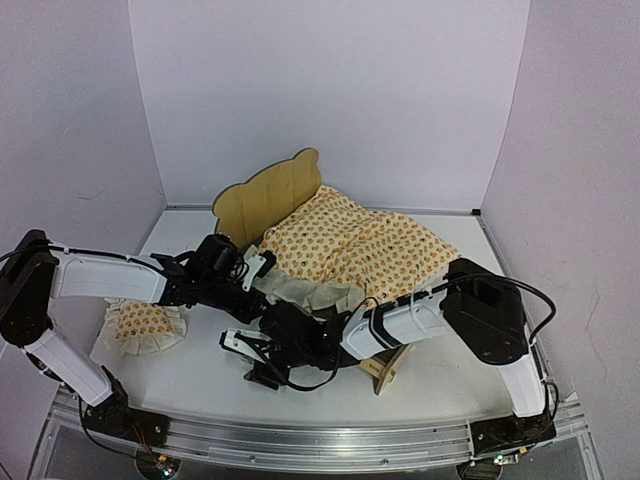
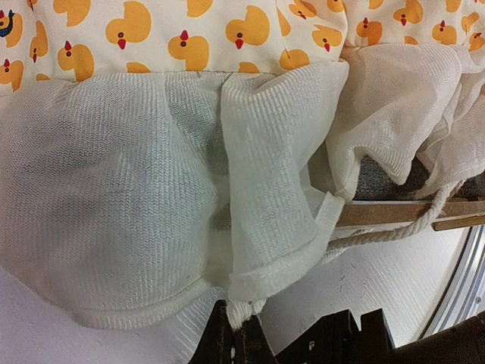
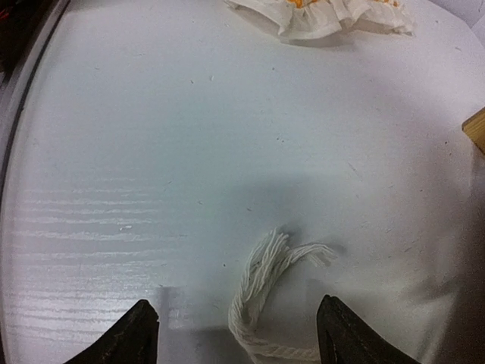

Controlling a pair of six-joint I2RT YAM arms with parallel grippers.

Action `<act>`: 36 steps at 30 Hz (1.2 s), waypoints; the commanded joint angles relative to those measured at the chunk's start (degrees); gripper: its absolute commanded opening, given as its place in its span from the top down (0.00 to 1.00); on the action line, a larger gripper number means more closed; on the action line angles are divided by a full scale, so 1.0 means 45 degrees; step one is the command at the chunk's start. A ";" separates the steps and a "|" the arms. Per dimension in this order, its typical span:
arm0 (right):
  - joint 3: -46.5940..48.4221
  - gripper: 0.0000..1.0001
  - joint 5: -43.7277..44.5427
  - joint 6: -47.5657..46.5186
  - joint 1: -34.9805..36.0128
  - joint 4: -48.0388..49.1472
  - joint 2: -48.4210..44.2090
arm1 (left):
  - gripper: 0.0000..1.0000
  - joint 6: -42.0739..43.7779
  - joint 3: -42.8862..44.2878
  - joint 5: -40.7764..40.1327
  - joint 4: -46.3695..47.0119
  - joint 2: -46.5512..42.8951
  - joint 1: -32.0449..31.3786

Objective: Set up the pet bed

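Bed: the small plywood bed (image 1: 268, 205) sits mid-table toward the back. Its bear-ear headboard (image 1: 290, 178) faces the back wall, and a footboard corner (image 1: 388, 366) pokes out under the right arm.
Table: white table (image 1: 190, 378) carrying everything.
Cover: a duck-print cover (image 1: 350, 248) is draped right over the bed and hides its top. The cream ruffle (image 2: 114, 197) hangs down the bed's left side.
Left gripper: the left gripper (image 1: 256, 272) is in tight against that left side, clamped closed on the white cord beside the cover's ruffle edge. In the wrist view the cord comes out from under the fabric and runs straight into the dark fingers (image 2: 226, 345).
Under the ruffle: the wooden side rail (image 2: 394, 212) and the grey base (image 2: 379, 178) peek out, with a white cord (image 2: 379, 236) trailing just below the rail.
Right gripper: the right gripper (image 3: 239, 330) is low over the table in front of the bed, jaws spread wide and gripping nothing.
Loose end: a frayed cord end (image 3: 265, 269) lies flat on the table between the right fingers, and it seems to touch neither of them.
Pillow: a small ruffled pillow (image 1: 145, 325) lies at the table's left, well apart from the bed.
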 commanded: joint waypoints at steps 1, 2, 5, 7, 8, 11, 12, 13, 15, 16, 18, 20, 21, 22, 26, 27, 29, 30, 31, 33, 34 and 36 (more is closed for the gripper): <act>0.0554 0.34 0.0491 0.1278 0.0013 0.0133 0.0554 | 1.00 0.0357 0.0575 -0.0232 -0.0234 -0.0092 0.0082; 0.0474 0.36 0.0795 0.1502 0.0013 0.0139 0.0617 | 1.00 0.0378 0.0630 -0.0192 -0.0244 -0.0083 0.0082; 0.0289 0.52 0.0905 0.1837 0.0013 -0.0082 0.0690 | 1.00 0.0437 0.0716 0.0159 -0.0247 -0.0100 0.0082; 0.0211 0.63 0.0895 0.1994 0.0013 -0.0183 0.0720 | 1.00 0.0523 0.0668 0.0521 -0.0171 -0.0143 0.0082; 0.0050 0.71 0.0904 0.2041 0.0013 -0.0171 0.0679 | 1.00 0.0573 0.0615 0.0732 -0.0070 -0.0194 0.0082; -0.0612 0.97 0.0397 0.2243 0.0030 -0.0201 0.0039 | 1.00 0.0735 0.0127 0.1662 0.0446 -0.0607 0.0082; -0.1005 1.00 0.0151 0.2450 0.0047 -0.0257 -0.0468 | 1.00 0.0775 -0.0039 0.2108 0.0619 -0.0770 0.0077; -0.1501 1.00 -0.0333 0.2806 0.0051 -0.0305 -0.1098 | 1.00 0.0890 -0.0181 0.2691 0.0800 -0.0929 0.0055; -0.2809 1.00 -0.1513 0.3420 0.0093 -0.0372 -0.2739 | 1.00 0.1054 -0.0518 0.3687 0.1212 -0.1293 -0.0263; -0.3560 1.00 -0.1950 0.3874 0.0164 -0.0461 -0.3582 | 1.00 0.1220 -0.0710 0.4082 0.1482 -0.1468 -0.0657; -0.4925 1.00 -0.2869 0.4391 0.0318 -0.0815 -0.5194 | 1.00 0.1592 -0.1007 0.4331 0.2282 -0.1716 -0.1969; -0.6427 1.00 -0.3448 0.4614 0.0512 -0.0868 -0.6683 | 1.00 0.1427 -0.1433 0.4812 0.3422 -0.1777 -0.3040; -0.7179 1.00 -0.3518 0.4819 0.0605 -0.0897 -0.7380 | 1.00 0.1125 -0.1716 0.5092 0.4253 -0.1770 -0.3336; -0.7802 1.00 -0.3758 0.5045 0.0653 -0.0960 -0.8005 | 1.00 0.0850 -0.2005 0.5242 0.5009 -0.1747 -0.3629; -0.9555 1.00 -0.4599 0.6092 0.0776 -0.0959 -0.9810 | 1.00 0.0644 -0.1912 0.5039 0.6349 -0.1182 -0.4820; -0.9972 1.00 -0.4567 0.6344 0.0806 -0.0767 -1.0235 | 1.00 0.0624 -0.1683 0.5035 0.6404 -0.0883 -0.5016; -1.0610 1.00 -0.4332 0.6850 0.0850 -0.0621 -1.1023 | 1.00 0.0438 -0.1327 0.5153 0.6428 -0.0283 -0.5128; -1.0853 1.00 -0.4100 0.7032 0.0852 -0.0566 -1.1470 | 1.00 0.0328 -0.1232 0.5249 0.6421 -0.0033 -0.5166; -1.1267 1.00 -0.3868 0.7241 0.0870 -0.0500 -1.1885 | 1.00 0.0179 -0.1234 0.5242 0.6432 0.0110 -0.5196; -1.1777 1.00 -0.3102 0.7576 0.0891 -0.0565 -1.2798 | 1.00 -0.0043 -0.1414 0.4888 0.6469 0.0171 -0.5318; -1.1922 1.00 -0.2405 0.7704 0.0892 -0.0918 -1.3189 | 1.00 -0.0140 -0.1528 0.4562 0.6472 0.0197 -0.5375; -1.2049 1.00 -0.1117 0.7935 0.0892 -0.1783 -1.3943 | 1.00 -0.0450 -0.1657 0.3937 0.6468 0.0509 -0.5387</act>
